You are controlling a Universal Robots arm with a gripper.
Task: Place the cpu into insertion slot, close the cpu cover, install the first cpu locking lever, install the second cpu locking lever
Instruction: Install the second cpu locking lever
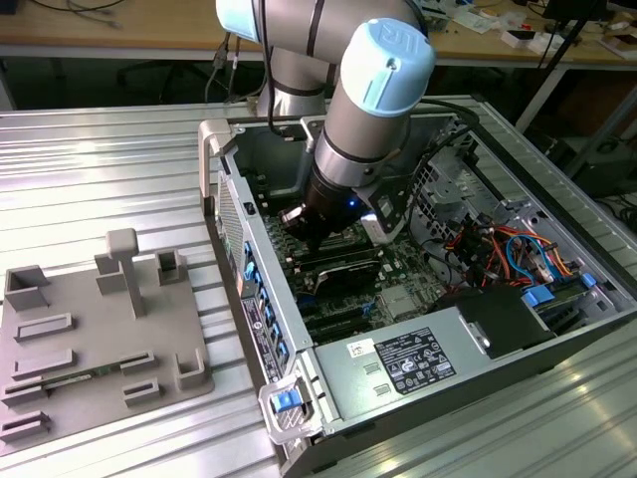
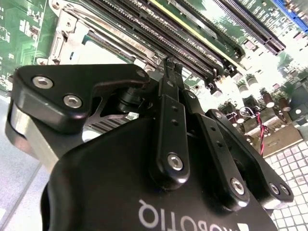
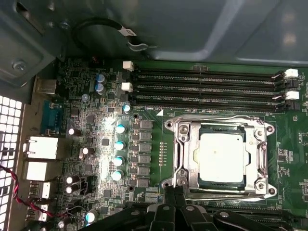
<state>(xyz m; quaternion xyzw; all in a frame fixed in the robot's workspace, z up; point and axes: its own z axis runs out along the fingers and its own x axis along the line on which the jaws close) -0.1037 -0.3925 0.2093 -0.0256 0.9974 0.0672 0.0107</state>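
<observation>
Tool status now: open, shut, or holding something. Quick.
Tool: shut, its black fingers pressed together with nothing between them, tips right at the edge of the shiny silver metal frame cover lying closed over the grey square cpu.

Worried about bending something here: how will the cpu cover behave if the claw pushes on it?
The cpu cover looks like a thin metal frame with a large window, lying flat over the cpu, so it probably feels stiff but light. Its shiny surface may let the shut claw slip sideways. Being seated flat in the insertion slot, it seems unlikely to tip.
</observation>
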